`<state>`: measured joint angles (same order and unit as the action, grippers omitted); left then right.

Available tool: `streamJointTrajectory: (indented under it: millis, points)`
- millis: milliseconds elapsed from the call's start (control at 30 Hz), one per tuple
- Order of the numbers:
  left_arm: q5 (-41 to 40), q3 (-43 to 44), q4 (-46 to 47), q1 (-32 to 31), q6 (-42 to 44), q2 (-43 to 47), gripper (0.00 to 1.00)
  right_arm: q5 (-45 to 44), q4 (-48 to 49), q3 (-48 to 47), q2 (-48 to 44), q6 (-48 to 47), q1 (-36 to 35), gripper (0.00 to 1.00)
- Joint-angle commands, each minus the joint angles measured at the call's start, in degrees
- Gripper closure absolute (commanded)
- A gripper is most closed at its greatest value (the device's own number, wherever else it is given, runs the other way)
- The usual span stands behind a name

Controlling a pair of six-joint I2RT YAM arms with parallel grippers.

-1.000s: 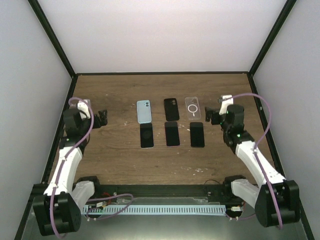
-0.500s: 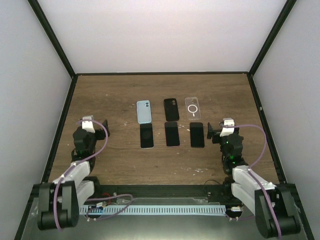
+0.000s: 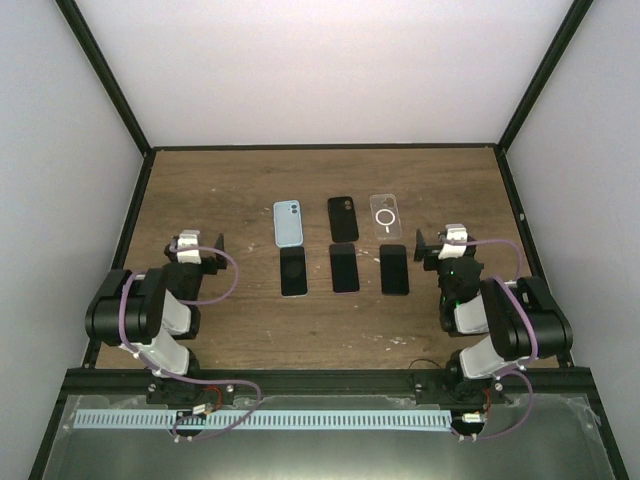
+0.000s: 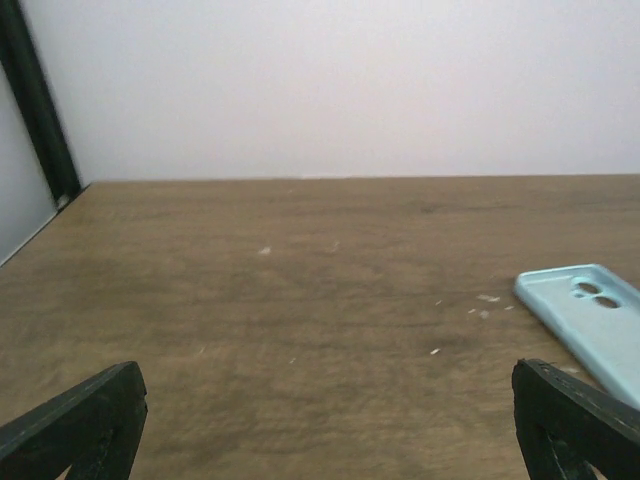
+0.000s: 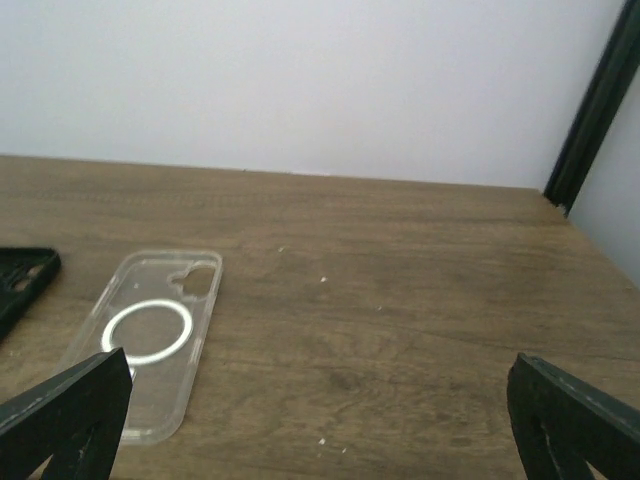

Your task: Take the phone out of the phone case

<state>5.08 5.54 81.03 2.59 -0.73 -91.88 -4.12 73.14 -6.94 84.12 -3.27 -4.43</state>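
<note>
Three cases lie in the back row: a light blue case (image 3: 288, 222) with its open inside up, a black case (image 3: 343, 218) and a clear case (image 3: 385, 214) with a white ring. Three dark phones lie in front of them, left (image 3: 293, 271), middle (image 3: 345, 267) and right (image 3: 395, 269). My left gripper (image 3: 207, 250) is open and empty, over the table left of the phones. My right gripper (image 3: 430, 248) is open and empty, right of the phones. The left wrist view shows the blue case (image 4: 590, 315). The right wrist view shows the clear case (image 5: 150, 340) and a corner of the black case (image 5: 20, 280).
The wooden table (image 3: 240, 190) is walled by white panels with black frame posts (image 3: 110, 85). Both arms sit folded at the near edge. A perforated rail (image 3: 310, 420) runs along the front below the table.
Both arms have folded down and back toward their bases, lowering the grippers toward the table. The phones and cases have not moved.
</note>
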Motion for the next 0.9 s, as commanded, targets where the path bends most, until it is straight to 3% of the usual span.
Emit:
streamJointTrajectory:
  millis: [0, 100, 267, 867]
  points:
    - [9.1, -0.1, 10.5, -0.3, 3.3, -0.5, 0.00, 6.0, 3.5, -3.5, 2.4, -1.4, 2.0, 0.00]
    - [9.6, 2.8, 3.8, -0.2, 3.5, 1.1, 0.00, 10.1, -0.5, -5.6, 2.7, -0.4, 3.8, 0.00]
    - [-0.4, 11.8, -15.8, -0.1, 0.3, 2.8, 0.00, 10.4, -0.4, -5.6, 2.6, -0.2, 4.1, 0.00]
    - [2.1, 12.4, -17.1, -0.5, 1.5, 2.7, 0.00, 10.4, -0.3, -5.5, 2.5, -0.2, 4.1, 0.00]
